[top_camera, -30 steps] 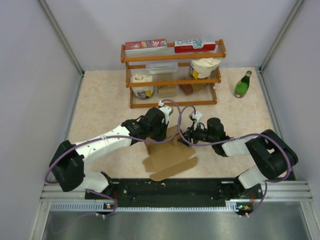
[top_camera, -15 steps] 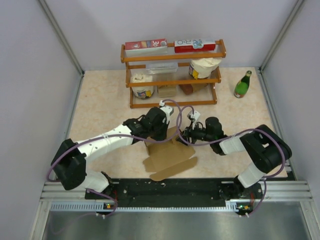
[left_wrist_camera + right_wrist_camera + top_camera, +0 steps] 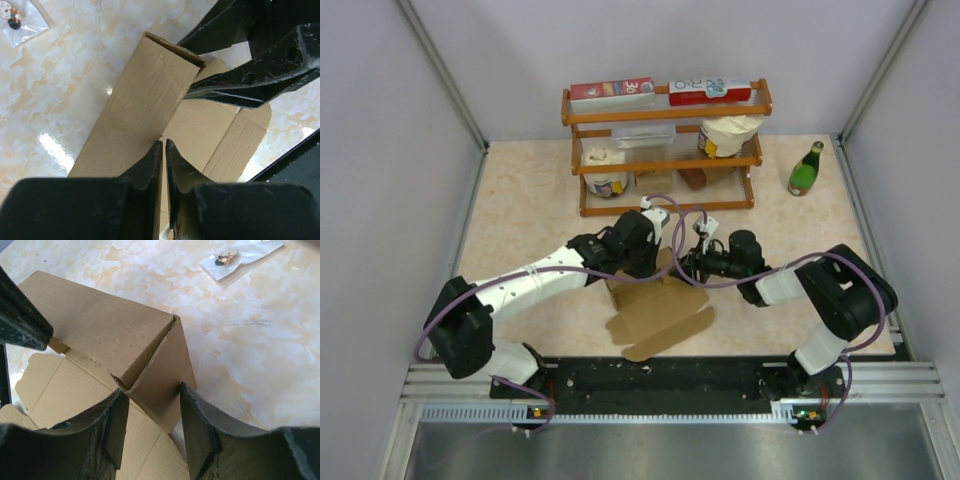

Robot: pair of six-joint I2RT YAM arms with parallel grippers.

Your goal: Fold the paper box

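The paper box lies mostly flat as brown cardboard at the table's front centre, with one long wall folded upright. My left gripper reaches down at that wall's near end. In the left wrist view its fingers are pinched together on the wall's edge. My right gripper comes in from the right. In the right wrist view it stands open astride the wall's end flap, and its left finger touches the corner fold.
A wooden shelf with printed cartons and jars stands at the back. A green bottle is at the back right. A small clear plastic bag lies on the marble tabletop beyond the box.
My right gripper has shifted a little to the left, closer around the end flap, and its jaws have narrowed slightly. The left gripper has kept its hold and barely moved.
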